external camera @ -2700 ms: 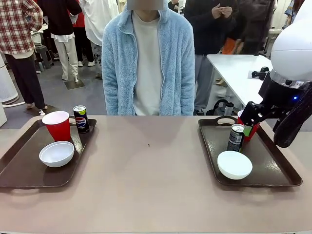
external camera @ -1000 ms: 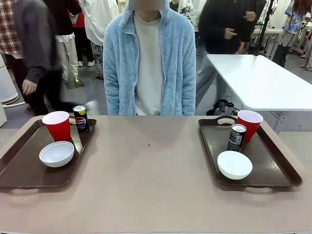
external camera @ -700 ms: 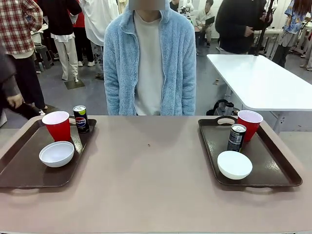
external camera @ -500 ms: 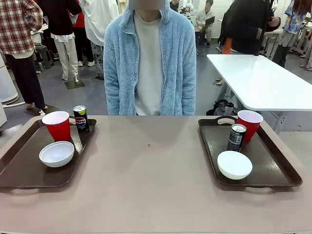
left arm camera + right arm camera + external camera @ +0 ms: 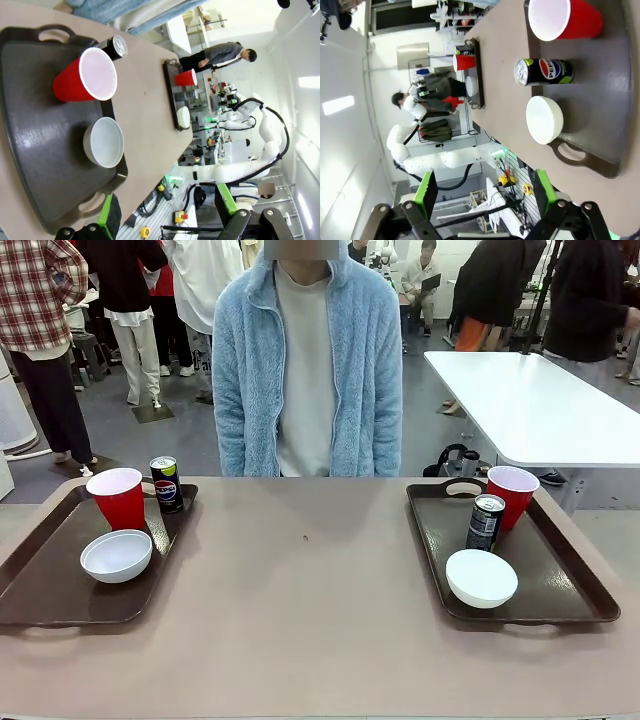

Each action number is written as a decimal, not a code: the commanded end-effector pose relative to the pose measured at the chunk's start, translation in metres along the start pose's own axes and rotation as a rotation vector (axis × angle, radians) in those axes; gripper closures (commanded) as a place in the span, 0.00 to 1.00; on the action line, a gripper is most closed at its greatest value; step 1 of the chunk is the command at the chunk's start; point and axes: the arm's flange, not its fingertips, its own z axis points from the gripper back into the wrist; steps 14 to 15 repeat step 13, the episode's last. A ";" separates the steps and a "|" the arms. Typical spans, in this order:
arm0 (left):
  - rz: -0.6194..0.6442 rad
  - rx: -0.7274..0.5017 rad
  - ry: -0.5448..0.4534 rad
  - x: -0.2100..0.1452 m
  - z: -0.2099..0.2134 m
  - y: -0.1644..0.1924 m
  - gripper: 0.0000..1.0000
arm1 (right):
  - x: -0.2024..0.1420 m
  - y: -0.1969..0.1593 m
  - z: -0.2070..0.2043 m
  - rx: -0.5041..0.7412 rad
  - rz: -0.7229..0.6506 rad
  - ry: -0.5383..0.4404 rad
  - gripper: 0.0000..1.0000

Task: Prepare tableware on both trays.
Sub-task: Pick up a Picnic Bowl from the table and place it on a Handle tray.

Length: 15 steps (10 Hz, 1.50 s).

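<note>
A: Left tray (image 5: 40,580), contents?
B: Red cup (image 5: 118,498) at the far end, black can (image 5: 166,483) just beside it at the far corner, white bowl (image 5: 116,555) nearer the robot. All upright, all inside the rim.
A: Right tray (image 5: 560,585)?
B: Same set. Red cup (image 5: 512,494) far end near the loop handle, can (image 5: 485,522) just beside it, bowl (image 5: 481,577) in front of the can.
A: Desk (image 5: 310,620) between the trays?
B: Bare tan top, one tiny dark speck (image 5: 306,537).
A: Left pincer (image 5: 167,210)?
B: Wide apart, green pads empty, raised on the robot's side of the left tray, touching nothing.
A: Right pincer (image 5: 482,192)?
B: Also spread wide, nothing between the fingers, looking down on the right tray's cup, can and bowl.
A: Person?
B: Stands at the far side in a light blue fleece jacket (image 5: 305,370), hands below the desk edge.
</note>
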 end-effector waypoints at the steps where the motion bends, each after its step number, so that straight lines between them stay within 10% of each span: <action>1: 0.009 -0.004 0.001 -0.001 0.001 -0.004 0.00 | -0.002 -0.002 0.006 0.023 0.004 -0.012 0.00; 15: 0.009 -0.004 0.001 -0.001 0.001 -0.004 0.00 | -0.002 -0.002 0.006 0.023 0.004 -0.012 0.00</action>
